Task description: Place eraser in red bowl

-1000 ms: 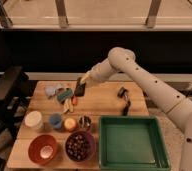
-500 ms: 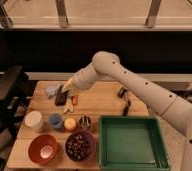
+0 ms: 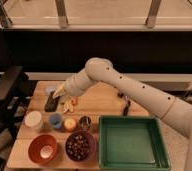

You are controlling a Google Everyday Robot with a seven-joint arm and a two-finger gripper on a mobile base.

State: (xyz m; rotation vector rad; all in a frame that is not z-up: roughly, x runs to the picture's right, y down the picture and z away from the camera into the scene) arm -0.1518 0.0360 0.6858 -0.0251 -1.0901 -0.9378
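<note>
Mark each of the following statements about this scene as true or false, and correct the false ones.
1. The eraser lies inside the red bowl. False: it is at the table's far left, by the gripper.
2. The gripper is above the green tray. False: it is at the far left, over the eraser.
3. The purple bowl holds beads. True.
4. The red bowl stands left of the purple bowl. True.
5. The green tray holds cups. False: it is empty.

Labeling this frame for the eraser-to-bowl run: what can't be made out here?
- Camera view: hand over the eraser; contact unclear, too small.
- Blue-grey block: partly hidden behind the hand.
- Red bowl: pale contents unidentifiable, blurred.
- Arm: cut off at the right edge.
</note>
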